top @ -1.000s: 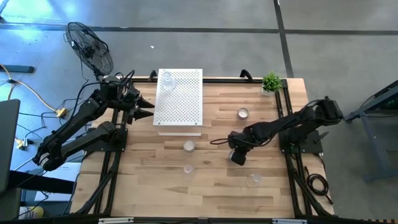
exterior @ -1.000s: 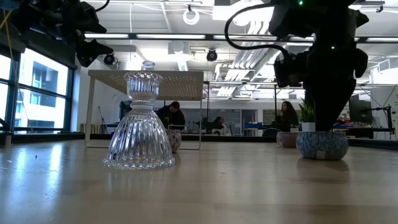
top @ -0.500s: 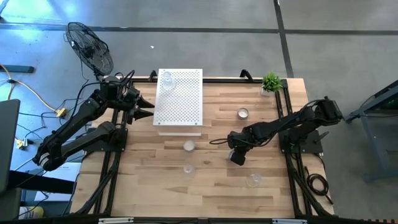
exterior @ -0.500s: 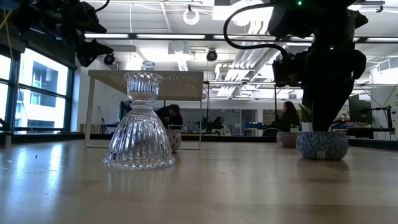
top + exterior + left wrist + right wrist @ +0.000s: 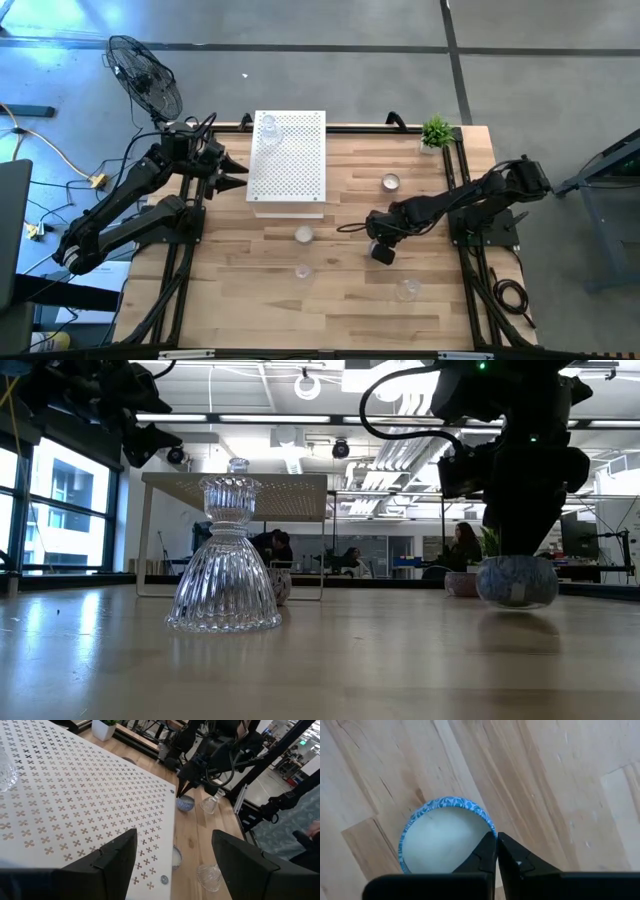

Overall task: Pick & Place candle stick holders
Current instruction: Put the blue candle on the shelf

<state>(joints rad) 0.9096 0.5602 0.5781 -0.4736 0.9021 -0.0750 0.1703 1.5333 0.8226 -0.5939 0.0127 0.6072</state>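
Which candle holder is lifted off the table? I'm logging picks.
The blue-patterned holder, pinched by its rim in the right gripper; two clear glass holders stand on the wood and one on the white box.

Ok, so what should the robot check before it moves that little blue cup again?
1. Right gripper shut on the blue cup: ok, the fingers pinch its rim.
2. Cup off the table: ok, the low view shows a thin gap and a shadow beneath it.
3. Pinch firm enough to carry: cannot tell, it holds only one edge.
4. Room on the white box: ok, only one glass holder stands there, at a far corner.
5. Left gripper out of the way: ok, it hovers open by the box's left edge, away from the cup.
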